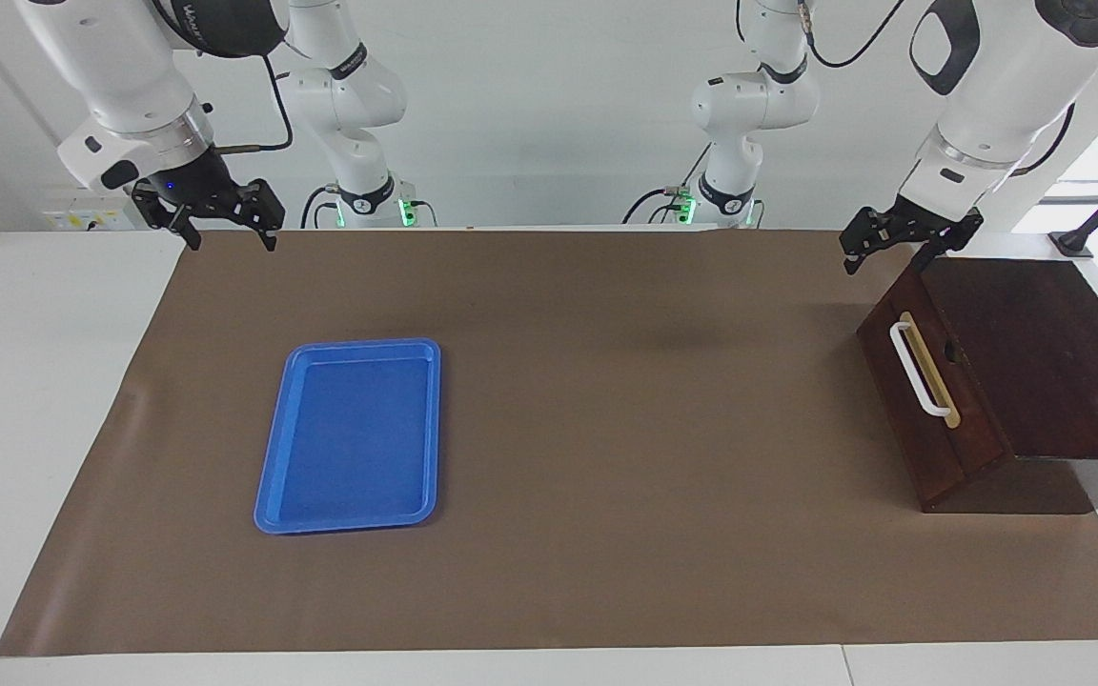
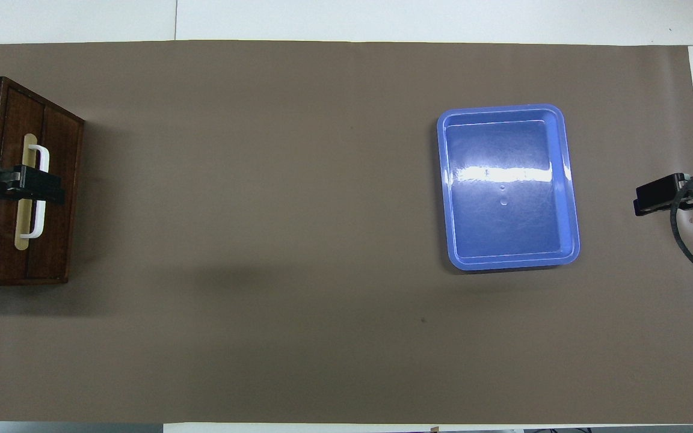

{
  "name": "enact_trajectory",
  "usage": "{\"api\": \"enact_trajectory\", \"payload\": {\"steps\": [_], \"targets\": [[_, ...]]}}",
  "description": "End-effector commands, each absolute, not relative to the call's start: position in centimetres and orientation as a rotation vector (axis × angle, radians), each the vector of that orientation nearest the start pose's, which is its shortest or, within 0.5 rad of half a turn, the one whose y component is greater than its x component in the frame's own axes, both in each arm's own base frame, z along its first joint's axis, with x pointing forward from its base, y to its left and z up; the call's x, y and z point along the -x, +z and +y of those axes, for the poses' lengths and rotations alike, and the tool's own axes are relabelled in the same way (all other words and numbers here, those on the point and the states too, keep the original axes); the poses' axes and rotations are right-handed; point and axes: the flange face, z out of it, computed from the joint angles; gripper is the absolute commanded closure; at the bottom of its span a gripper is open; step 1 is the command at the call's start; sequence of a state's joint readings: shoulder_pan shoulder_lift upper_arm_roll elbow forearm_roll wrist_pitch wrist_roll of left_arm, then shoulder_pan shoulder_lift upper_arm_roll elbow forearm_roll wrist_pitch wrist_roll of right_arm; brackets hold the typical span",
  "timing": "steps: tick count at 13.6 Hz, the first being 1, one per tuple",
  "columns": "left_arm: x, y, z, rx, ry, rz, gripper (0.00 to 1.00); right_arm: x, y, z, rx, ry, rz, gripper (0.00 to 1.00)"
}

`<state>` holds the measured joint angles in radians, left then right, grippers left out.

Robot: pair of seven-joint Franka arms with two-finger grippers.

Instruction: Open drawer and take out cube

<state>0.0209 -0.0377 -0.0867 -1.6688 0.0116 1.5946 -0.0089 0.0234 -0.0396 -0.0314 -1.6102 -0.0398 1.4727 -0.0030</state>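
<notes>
The drawer point(image 1: 925, 443) is shut inside its dark wooden box point(image 1: 1045, 353) at the left arm's end of the table. Its front carries a white bar handle point(image 1: 918, 372) on a tan strip and a small round hole point(image 1: 949, 354). The front also shows in the overhead view point(image 2: 61, 234). My left gripper point(image 1: 884, 255) is open and hangs above the box's corner nearest the robots, clear of it. In the overhead view it point(image 2: 46, 187) covers the handle point(image 2: 38, 156). My right gripper point(image 1: 230, 233) is open and empty, and waits over the mat's edge at the right arm's end. The cube is hidden.
A blue tray point(image 1: 358, 345), empty, lies on the brown mat point(image 1: 606, 429) toward the right arm's end; it also shows in the overhead view point(image 2: 503, 110). White table shows around the mat.
</notes>
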Motion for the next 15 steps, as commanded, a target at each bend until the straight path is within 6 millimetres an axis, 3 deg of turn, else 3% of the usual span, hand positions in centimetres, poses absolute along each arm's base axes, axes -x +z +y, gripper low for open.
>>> {"api": "enact_trajectory", "payload": {"steps": [1, 8, 10, 12, 15], "targets": [[-53.8, 60.5, -3.5, 3.137, 0.046, 0.108, 0.0, -52.9, 62.2, -1.0, 3.155, 0.151, -0.006, 0.0], [-54.5, 60.1, -4.1, 3.124, -0.032, 0.128, 0.0, -52.9, 62.2, -1.3, 3.155, 0.151, 0.004, 0.0], [-55.4, 59.0, -5.3, 3.011, -0.072, 0.208, 0.0, -52.9, 62.2, -1.3, 3.155, 0.148, 0.004, 0.0], [-56.9, 56.0, -6.5, 2.939, -0.108, 0.278, 0.0, -53.0, 62.2, -1.3, 3.155, 0.151, 0.004, 0.0], [-58.5, 50.2, -5.8, 2.772, -0.118, 0.384, 0.0, -52.9, 62.2, -1.3, 3.155, 0.148, 0.004, 0.0]]}}
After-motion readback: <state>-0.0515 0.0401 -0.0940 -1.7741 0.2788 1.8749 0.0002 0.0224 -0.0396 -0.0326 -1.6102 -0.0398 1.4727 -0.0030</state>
